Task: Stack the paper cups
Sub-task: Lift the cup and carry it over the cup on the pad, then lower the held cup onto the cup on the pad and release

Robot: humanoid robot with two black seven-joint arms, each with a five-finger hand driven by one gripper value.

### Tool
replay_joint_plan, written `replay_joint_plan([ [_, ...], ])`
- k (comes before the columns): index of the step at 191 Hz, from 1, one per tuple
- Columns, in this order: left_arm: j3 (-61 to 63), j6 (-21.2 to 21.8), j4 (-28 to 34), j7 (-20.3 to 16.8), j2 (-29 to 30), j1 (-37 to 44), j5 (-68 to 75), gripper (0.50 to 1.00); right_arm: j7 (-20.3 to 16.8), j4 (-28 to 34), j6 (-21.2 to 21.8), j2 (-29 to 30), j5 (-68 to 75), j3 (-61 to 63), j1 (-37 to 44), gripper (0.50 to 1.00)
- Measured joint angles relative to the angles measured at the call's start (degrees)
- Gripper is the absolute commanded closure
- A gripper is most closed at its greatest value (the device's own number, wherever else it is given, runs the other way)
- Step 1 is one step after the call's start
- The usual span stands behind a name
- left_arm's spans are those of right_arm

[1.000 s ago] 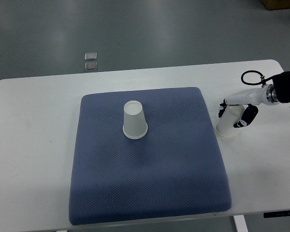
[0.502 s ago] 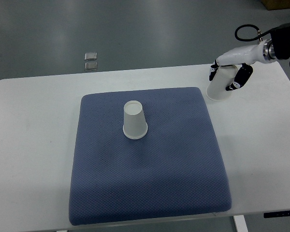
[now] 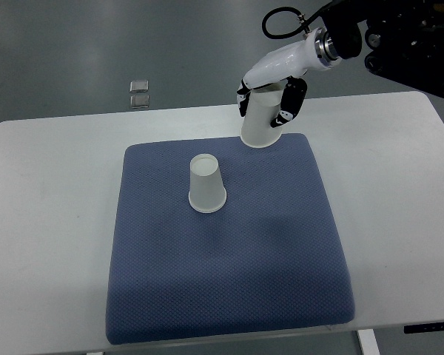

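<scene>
the right hand [image 3: 270, 96] comes in from the upper right of the view, its white forearm sloping down and to the left, and its fingers [image 3: 288, 103] are wrapped around a white paper cup [image 3: 262, 120], dark fingertips on both sides of the wall. the held cup is upside down: its wide open rim faces downward and a little toward the left, its narrow base is up inside the grip, so its long axis runs nearly upright with a slight tilt (top leaning to the right). it is seen over the far edge of the blue mat [image 3: 229, 244], near the mat's upper right corner; whether the rim touches the mat cannot be told from this steep view.

a second paper cup [image 3: 206, 185] stands on the mat, also upside down, its small flat base facing up and its wide rim flat on the fabric, axis upright. it sits left of and nearer to the robot than the held cup, the two well apart.

the mat lies on a white table [image 3: 44, 222]. two small silvery squares [image 3: 139, 92] lie on the grey floor beyond the table's far edge.
</scene>
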Motion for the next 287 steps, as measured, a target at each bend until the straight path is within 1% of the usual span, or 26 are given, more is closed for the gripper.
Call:
replay_joint_plan([
  [46, 0.00, 0.00, 0.00, 0.00, 0.00, 0.00, 0.00, 0.500, 0.12, 0.13, 2.51, 3.76, 2.72, 0.11, 2.94, 0.828],
  [84, 0.00, -0.01, 0.00, 0.00, 0.00, 0.00, 0.00, 0.500, 0.12, 0.12, 3.40, 7.42, 3.53, 0.25, 2.92, 0.828],
  [151, 0.01, -0.01, 0.00, 0.00, 0.00, 0.00, 0.00, 0.500, 0.01, -3.01, 2.84, 10.56, 3.64, 0.40, -0.05, 0.826],
  [203, 0.02, -0.01, 0.00, 0.00, 0.00, 0.00, 0.00, 0.500, -0.04, -3.84, 2.76, 11.71, 3.71, 0.57, -0.51, 0.822],
  [287, -0.01, 0.00, 0.00, 0.00, 0.00, -0.01, 0.00, 0.500, -0.13, -7.80, 1.62, 15.06, 3.65, 0.83, -1.80, 0.820],
])
